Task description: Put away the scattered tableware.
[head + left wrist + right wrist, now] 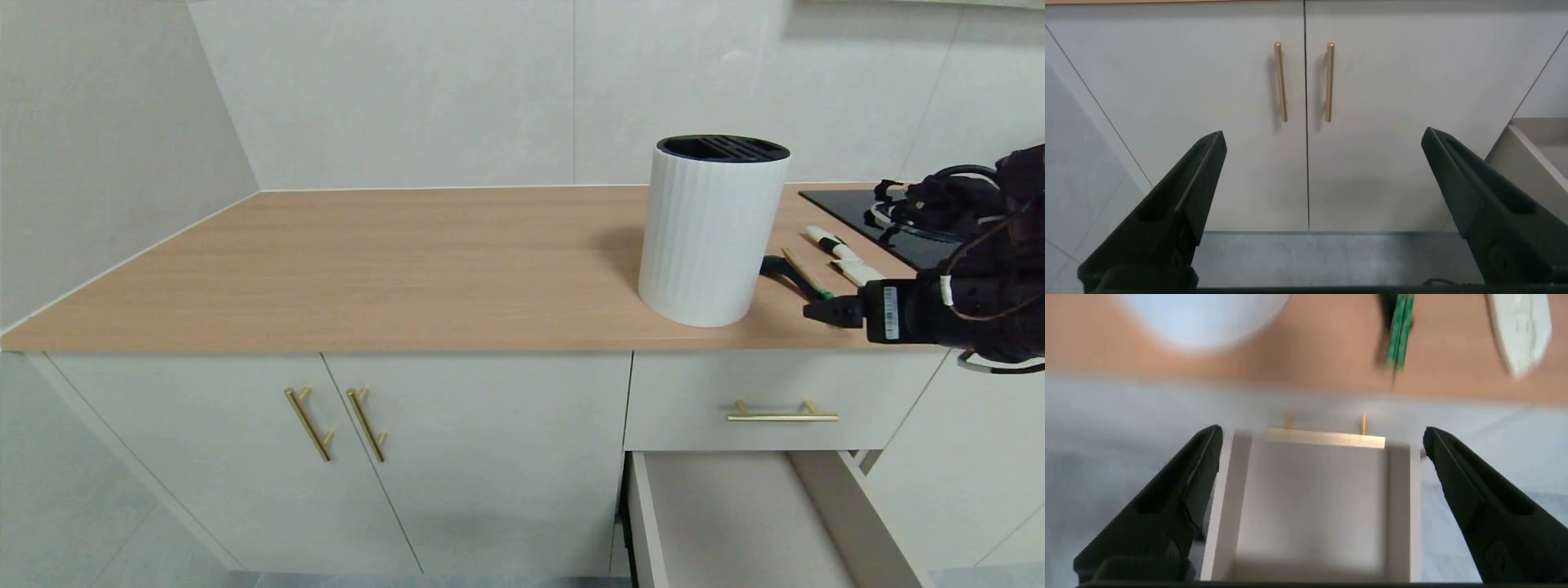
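While right pincer [1320,437] gapes over drawer [1315,514] | green-tipped utensil [1400,331] lies apart

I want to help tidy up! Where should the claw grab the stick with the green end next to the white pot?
Probably around the middle of the stick, coming straight down with the right claw open across it. The stick lies flat on the counter, thin and long, so pinching its two sides suits best, and the white pot crowds a sideways approach.
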Robot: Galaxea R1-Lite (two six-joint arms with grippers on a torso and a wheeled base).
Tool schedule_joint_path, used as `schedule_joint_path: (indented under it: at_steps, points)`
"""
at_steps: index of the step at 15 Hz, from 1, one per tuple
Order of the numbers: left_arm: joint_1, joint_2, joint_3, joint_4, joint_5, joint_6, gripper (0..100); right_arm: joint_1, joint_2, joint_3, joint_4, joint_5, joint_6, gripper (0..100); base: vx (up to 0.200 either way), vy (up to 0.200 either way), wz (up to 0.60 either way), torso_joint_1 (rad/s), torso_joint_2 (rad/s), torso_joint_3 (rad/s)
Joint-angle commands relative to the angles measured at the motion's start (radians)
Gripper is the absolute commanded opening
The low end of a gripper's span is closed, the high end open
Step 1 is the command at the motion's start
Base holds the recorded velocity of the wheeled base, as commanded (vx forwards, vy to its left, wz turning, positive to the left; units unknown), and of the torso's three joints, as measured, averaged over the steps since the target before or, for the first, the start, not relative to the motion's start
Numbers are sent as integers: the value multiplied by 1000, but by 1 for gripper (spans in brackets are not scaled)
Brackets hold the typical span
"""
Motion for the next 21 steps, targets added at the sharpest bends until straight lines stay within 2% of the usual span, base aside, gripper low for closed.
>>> schedule_joint_path:
  at_steps: [1,5,9,13,21]
  points:
    - [0,0,0,0,0,0,100,-36,110,-1,-69,-5,1,100,0,0,0,0,0,0]
    - [0,0,0,0,0,0,100,-99,170,-7,-140,-3,2,100,0,0,0,0,0,0]
    - [0,0,0,0,0,0,100,-124,208,-7,-191,-2,1,100,0,0,0,0,0,0]
    - [0,0,0,0,0,0,100,-130,242,-7,-241,-5,2,100,0,0,0,0,0,0]
    - [0,0,0,0,0,0,100,-130,248,-8,-244,-11,4,100,0,0,0,0,0,0]
